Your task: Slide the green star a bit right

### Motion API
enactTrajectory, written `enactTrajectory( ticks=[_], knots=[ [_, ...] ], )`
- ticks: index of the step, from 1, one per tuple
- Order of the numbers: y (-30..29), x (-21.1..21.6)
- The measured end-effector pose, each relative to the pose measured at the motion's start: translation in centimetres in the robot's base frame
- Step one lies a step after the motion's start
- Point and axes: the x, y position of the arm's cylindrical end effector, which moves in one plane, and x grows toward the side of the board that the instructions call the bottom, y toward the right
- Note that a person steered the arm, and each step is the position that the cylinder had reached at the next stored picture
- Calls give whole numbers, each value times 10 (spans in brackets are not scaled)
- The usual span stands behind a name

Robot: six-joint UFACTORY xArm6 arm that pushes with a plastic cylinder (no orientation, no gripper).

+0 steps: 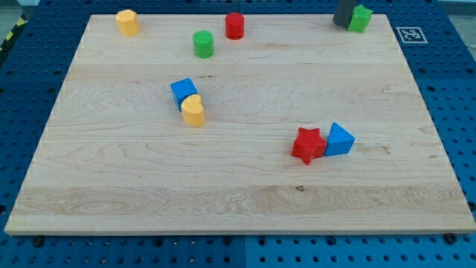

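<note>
The board is showing pale, grained wood with a smooth, faintly satin finish; the green star, red star and blue cube are presenting as matt, painted-looking solids; my tip is appearing dark and dull; the surrounding blue base is looking like perforated matt sheet.

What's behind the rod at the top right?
The green block sits against my tip on its right. Its left side is covered by the rod, so its shape is unclear.
</note>
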Motion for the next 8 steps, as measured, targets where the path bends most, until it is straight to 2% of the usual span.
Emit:
enactTrajectory(
  ticks=[4,8],
  knots=[
    [-3,-23],
    [9,-24]
  ],
)
